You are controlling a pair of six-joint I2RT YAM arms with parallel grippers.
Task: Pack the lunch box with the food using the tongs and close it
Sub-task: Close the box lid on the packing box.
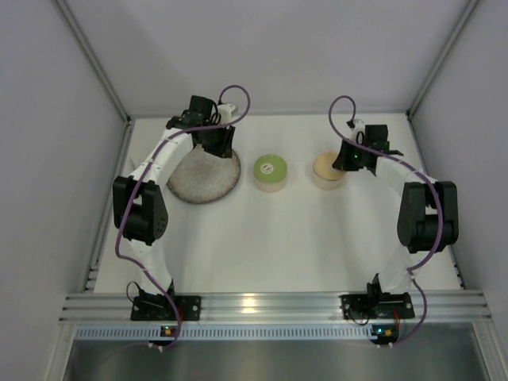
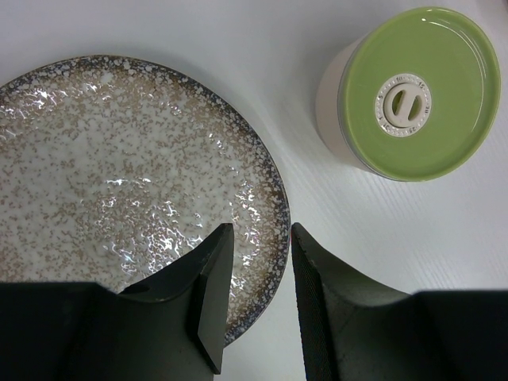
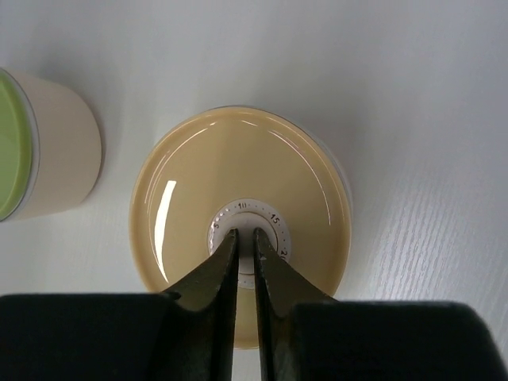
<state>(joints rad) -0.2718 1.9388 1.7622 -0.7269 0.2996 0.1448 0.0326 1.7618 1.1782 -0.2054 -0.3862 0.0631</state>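
Both tins lidded, contents hidden from me, green-lidded tin (image 1: 270,171) on the counter (image 1: 262,238), speckled plate (image 1: 202,181) left of it under my left end effector (image 2: 260,228), parted, empty, tan-lidded tin (image 1: 324,171) right of it, right end effector (image 3: 244,232) barely parted over its white centre (image 3: 271,219).

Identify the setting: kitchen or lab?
Probably a lab robot cell: white table walled by plain panels, left arm and right arm bolted to an aluminium rail, plus a speckled plate, green-lidded tin and tan-lidded tin.

Open table (image 1: 262,238) gap between green-lidded tin (image 1: 270,171) and tan-lidded tin (image 1: 327,171), plate (image 1: 204,176) close beside green-lidded tin's left
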